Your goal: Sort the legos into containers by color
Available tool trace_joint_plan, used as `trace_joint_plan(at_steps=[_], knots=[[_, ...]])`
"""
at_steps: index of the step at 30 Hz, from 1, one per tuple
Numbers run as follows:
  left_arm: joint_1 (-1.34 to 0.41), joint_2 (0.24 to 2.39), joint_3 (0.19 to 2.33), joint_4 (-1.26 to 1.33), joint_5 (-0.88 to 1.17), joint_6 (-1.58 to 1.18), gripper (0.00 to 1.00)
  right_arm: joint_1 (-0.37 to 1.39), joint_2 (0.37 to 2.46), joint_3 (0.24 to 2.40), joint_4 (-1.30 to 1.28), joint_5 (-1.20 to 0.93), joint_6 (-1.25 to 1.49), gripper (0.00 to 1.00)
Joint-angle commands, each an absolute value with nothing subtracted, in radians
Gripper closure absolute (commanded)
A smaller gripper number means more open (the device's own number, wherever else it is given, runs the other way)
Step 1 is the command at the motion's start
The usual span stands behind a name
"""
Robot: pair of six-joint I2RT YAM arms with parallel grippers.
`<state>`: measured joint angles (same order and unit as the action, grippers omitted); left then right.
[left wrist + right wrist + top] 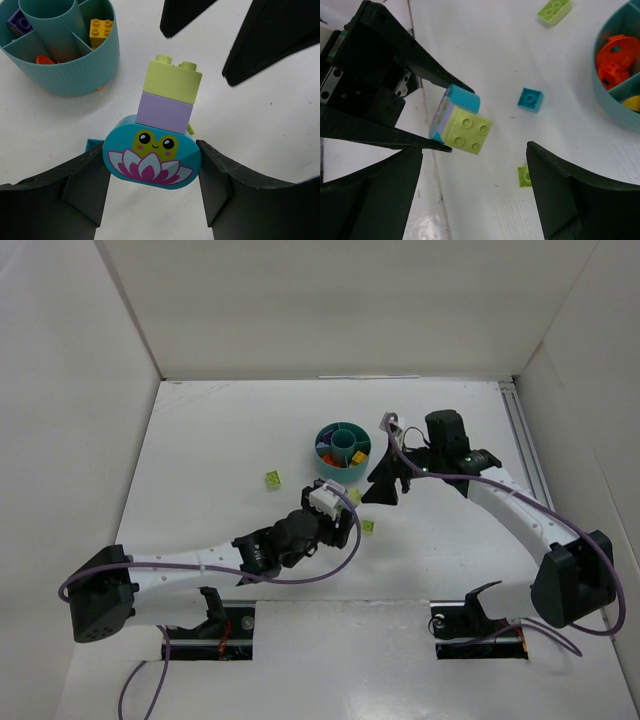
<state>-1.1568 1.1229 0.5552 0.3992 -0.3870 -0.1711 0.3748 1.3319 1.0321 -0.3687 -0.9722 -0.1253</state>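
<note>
Arms meet near the middle of the desk in the top view. My left one reaches in from the lower left and my right one from the right. Both sets of jaws come together just below the dish. A lime brick lies on the desk left of the dish, well apart from it, and a smaller lime piece lies just beside my left jaws.

From my left wrist, my left jaws are clamped on a stack by its base, a teal frog block, with one finger against each side. A lilac brick sits on that block and a lime top brick caps it. The dish stands at upper left, apart from the stack, with a purple brick and a yellow brick in different wedges.

From my right wrist, my right jaws stand wide open and touch nothing. The stack hangs ahead of them, the top brick's studs facing this camera. A teal brick lies on the desk between the stack and the dish. Orange pieces fill one wedge at the right edge.
</note>
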Motion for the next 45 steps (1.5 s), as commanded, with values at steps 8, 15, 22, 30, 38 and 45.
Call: trace_joint_plan(at_steps=[8,15,22,30,38,45], knots=[[-1.186,1.072,0.531,0.520,-0.479,-0.135,0.78,0.431,1.399,1.057,-0.350,-1.039,-0.058,0.18],[-1.186,1.072,0.531,0.520,-0.480,-0.126,0.80,0.440,1.399,1.028,-0.235,-1.062,0.028,0.35],[-1.186,1.072,0.522,0.520,-0.480,-0.135,0.81,0.440,1.399,1.039,-0.224,-1.071,0.048,0.34],[-1.186,1.062,0.522,0.529,-0.500,-0.144,0.82,0.440,1.381,1.048,-0.224,-1.031,0.057,0.68],[-1.195,1.052,0.503,0.529,-0.500,-0.166,0.82,0.428,1.325,1.075,-0.261,-0.873,-0.009,0.89],[-1.195,1.034,0.485,0.529,-0.491,-0.186,0.82,0.394,1.249,1.085,-0.308,-0.741,-0.052,0.92]])
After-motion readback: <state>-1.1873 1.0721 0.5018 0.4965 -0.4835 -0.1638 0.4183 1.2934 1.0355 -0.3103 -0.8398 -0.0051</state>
